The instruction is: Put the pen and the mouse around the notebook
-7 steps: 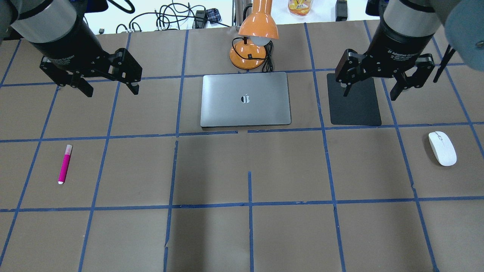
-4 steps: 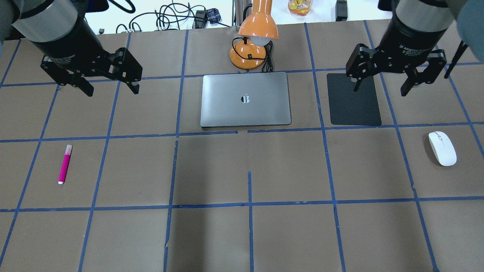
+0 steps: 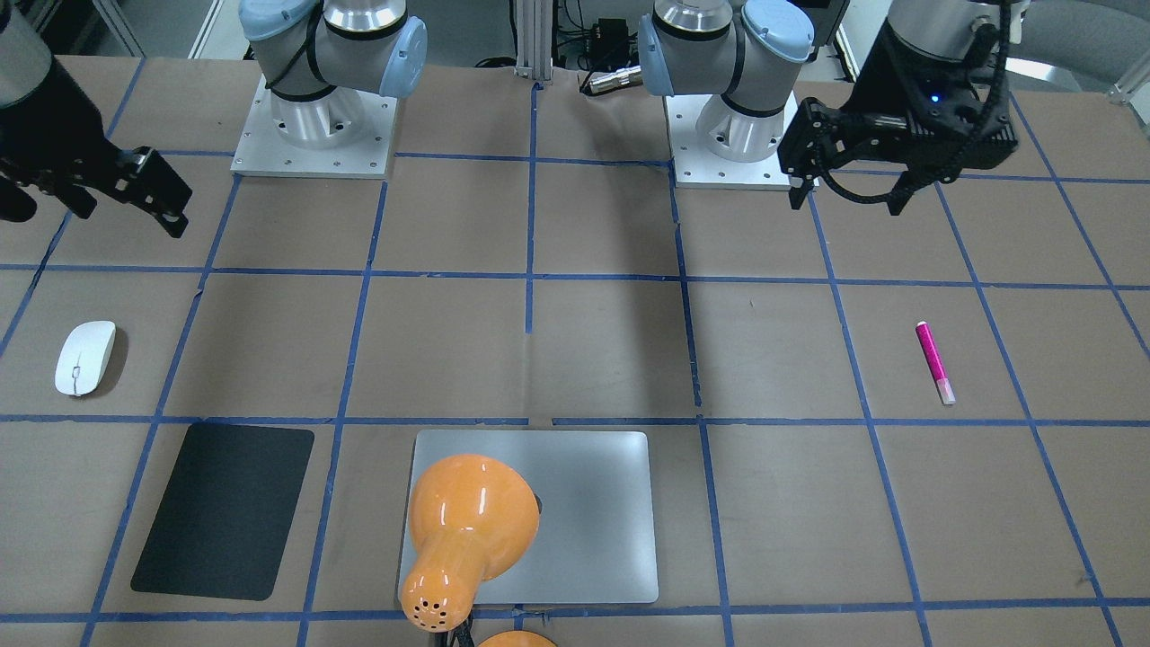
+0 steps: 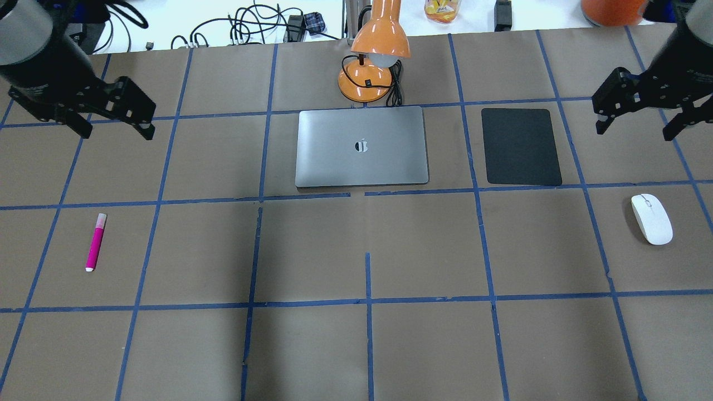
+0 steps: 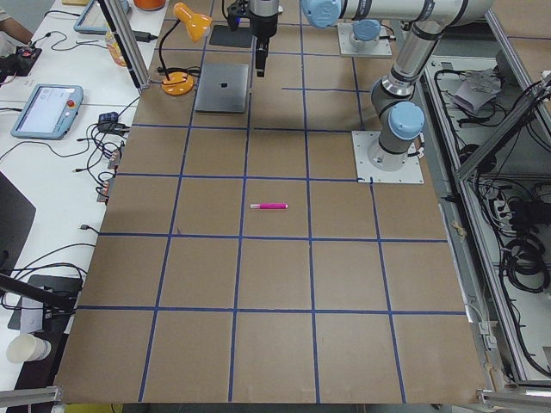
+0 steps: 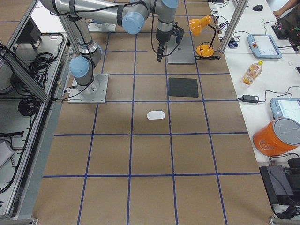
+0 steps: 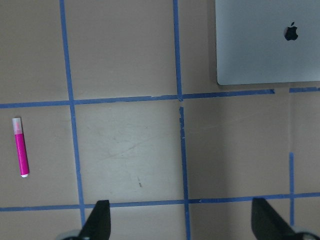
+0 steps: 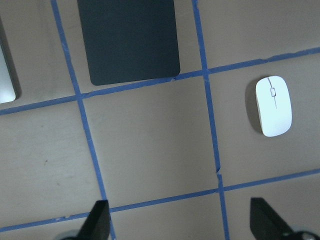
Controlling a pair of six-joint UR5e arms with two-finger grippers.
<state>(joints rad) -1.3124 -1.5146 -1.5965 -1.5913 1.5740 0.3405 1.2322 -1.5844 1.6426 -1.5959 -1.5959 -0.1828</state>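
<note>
The magenta pen (image 4: 96,242) lies on the brown table at the near left; it also shows as the pen (image 7: 20,147) at the left wrist view's left edge. Far to the right rests the white mouse (image 4: 652,218), seen too as the mouse (image 8: 273,106). The closed silver notebook (image 4: 362,146) sits at the table's middle back. My left gripper (image 4: 116,131) hangs open and empty, high above the table, behind the pen. My right gripper (image 4: 635,132) is open and empty too, in the air behind the mouse and right of the black pad.
A matte black pad (image 4: 521,146) lies just right of the notebook. An orange desk lamp (image 4: 379,50) stands directly behind the notebook, its shade leaning over the notebook's back edge. Cables and a bottle lie beyond the table's far edge. Blue tape lines grid the brown surface.
Both arms have swung outward: the left gripper moved left, the right gripper moved right off the black pad. Both stay open. Pen, mouse and notebook have not moved.
</note>
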